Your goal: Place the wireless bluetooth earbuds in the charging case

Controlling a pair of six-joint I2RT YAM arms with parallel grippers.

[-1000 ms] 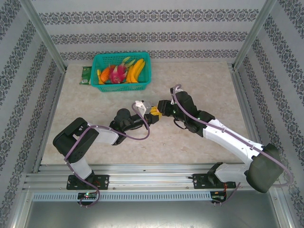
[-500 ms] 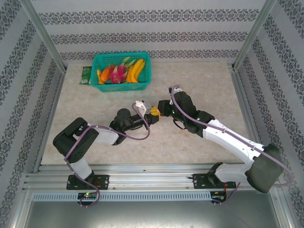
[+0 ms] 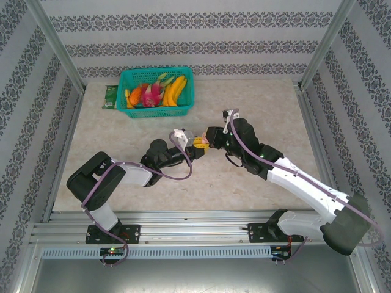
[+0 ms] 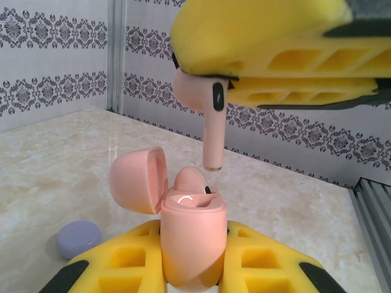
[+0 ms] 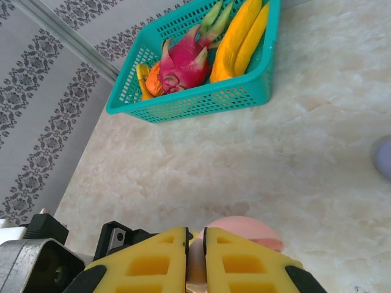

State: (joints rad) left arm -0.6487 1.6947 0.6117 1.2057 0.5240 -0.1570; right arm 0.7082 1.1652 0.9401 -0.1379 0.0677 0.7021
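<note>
Your left pincer (image 4: 192,278) is clenched on the charging case (image 4: 190,235), holding it upright between the yellow fingers above the surface (image 4: 61,171). The case is pale pink, rounded and glossy, with its lid (image 4: 139,180) swung open to the left so you see the hollow inside of it. One seated earbud (image 4: 190,180) already sits in the case, only its rounded pink top with a small dark spot showing above the rim.

Your right pincer (image 5: 195,244) is closed on the pink earbud (image 4: 212,128), gripping it by the head. From the left wrist camera the bud hangs stem-down, slightly tilted, with a dark oval mark on the head and a long smooth stem. The stem's tip is just above the open case, close to the seated bud but apart from it.

From the top camera the two pincers meet near the middle of the surface, tip to tip.

A pale purple disc (image 4: 78,238) lies flat on the surface to the left of the case. At the far side stands a teal basket (image 5: 201,101) holding a pink dragon fruit and yellow fruit.
</note>
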